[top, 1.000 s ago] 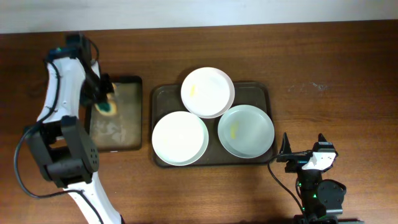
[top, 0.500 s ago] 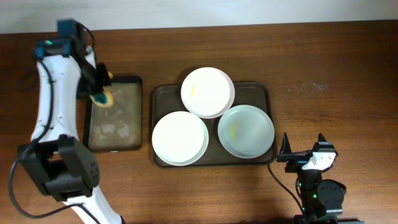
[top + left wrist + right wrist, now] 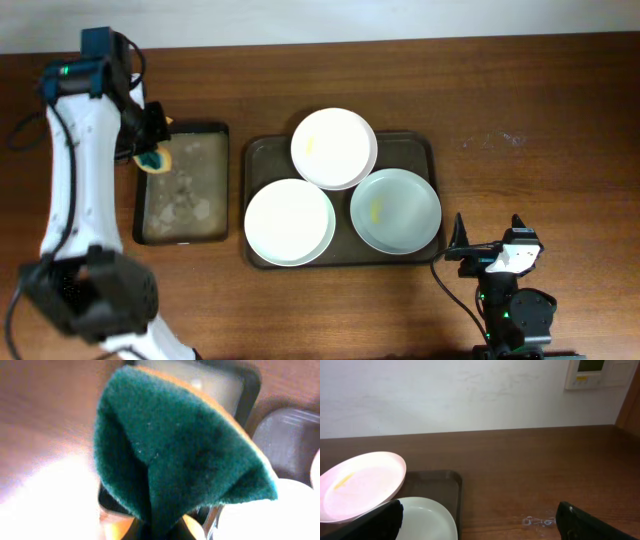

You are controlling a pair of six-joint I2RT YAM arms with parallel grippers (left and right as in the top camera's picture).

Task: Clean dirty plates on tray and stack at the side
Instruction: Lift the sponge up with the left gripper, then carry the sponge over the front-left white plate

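Three white plates lie on the dark brown tray (image 3: 418, 146). The back plate (image 3: 334, 148) has a yellow smear and overlaps the others. The front-left plate (image 3: 289, 221) looks plain. The right plate (image 3: 395, 210) has a yellow smear. My left gripper (image 3: 153, 155) is shut on a green and yellow sponge (image 3: 185, 455), held above the far-left end of the smaller black tray (image 3: 185, 220). My right gripper (image 3: 487, 245) is open and empty at the front right, off the brown tray; its view shows the back plate (image 3: 360, 485) and the right plate (image 3: 427, 520).
The black tray holds a wet, soapy film (image 3: 180, 205). Bare brown table (image 3: 540, 120) lies to the right of the brown tray. A white wall (image 3: 470, 390) stands behind the table. Wet marks (image 3: 537, 521) spot the wood near the right gripper.
My left arm has lifted the sponge off the black tray and drawn it toward the tray's far-left corner. The right arm and the plates have not moved.
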